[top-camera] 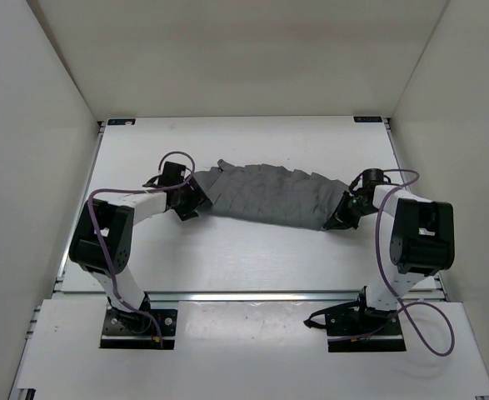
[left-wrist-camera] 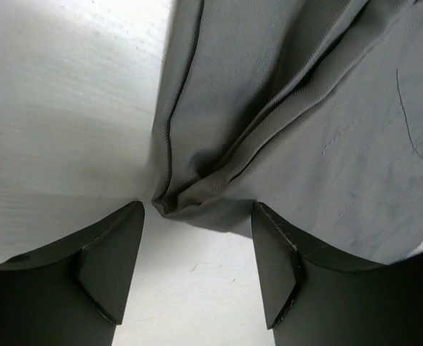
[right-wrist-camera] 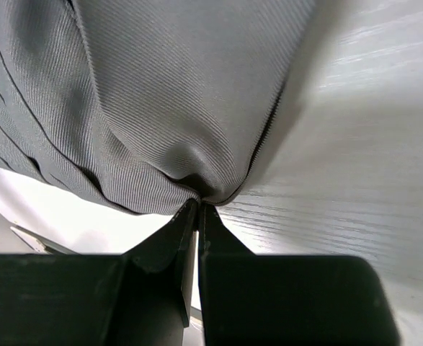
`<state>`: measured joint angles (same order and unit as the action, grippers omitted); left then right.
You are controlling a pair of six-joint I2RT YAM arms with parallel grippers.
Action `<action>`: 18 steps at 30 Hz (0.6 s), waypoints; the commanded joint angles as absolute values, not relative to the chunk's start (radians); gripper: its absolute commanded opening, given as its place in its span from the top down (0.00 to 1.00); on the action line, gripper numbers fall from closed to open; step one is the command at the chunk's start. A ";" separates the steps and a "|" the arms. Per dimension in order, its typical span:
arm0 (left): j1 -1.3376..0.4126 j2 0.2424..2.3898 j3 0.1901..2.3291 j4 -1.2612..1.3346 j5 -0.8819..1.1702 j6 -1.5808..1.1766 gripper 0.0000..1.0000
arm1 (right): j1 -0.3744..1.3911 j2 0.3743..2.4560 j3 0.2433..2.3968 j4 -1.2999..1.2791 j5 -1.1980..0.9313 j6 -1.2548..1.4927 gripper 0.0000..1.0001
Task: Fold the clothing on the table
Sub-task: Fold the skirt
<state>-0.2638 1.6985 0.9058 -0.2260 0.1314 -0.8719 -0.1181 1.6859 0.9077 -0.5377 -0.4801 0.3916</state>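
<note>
Right pincer [right-wrist-camera: 197,206] low, tight on clothing [right-wrist-camera: 161,94]

Back wall [top-camera: 244,58]: plain white, matte.
Left wall [top-camera: 27,167]: plain white.
Right wall [top-camera: 469,100]: plain white.
Light: bright, soft, even.

Bright even overhead light, soft faint shadows, washed-out glare on the table [left-wrist-camera: 60,94], close wrist views slightly soft

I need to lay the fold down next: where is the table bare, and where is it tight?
Bare: the wide near strip of the table between the clothing and the near rail, and the far strip behind it up to the back edge. Crowded: both cloth ends, with the left gripper open at one and the right gripper pinching the other.
</note>
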 commanded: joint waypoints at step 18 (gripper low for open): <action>-0.471 1.612 0.734 -0.193 0.170 -0.916 1.00 | -0.311 1.571 0.971 -0.690 -0.399 0.227 1.00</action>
<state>-0.4023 1.6814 0.8150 -0.1452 0.1944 -0.8825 -0.2859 1.6222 0.9100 -0.6182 -0.4576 0.3027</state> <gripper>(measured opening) 0.096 0.008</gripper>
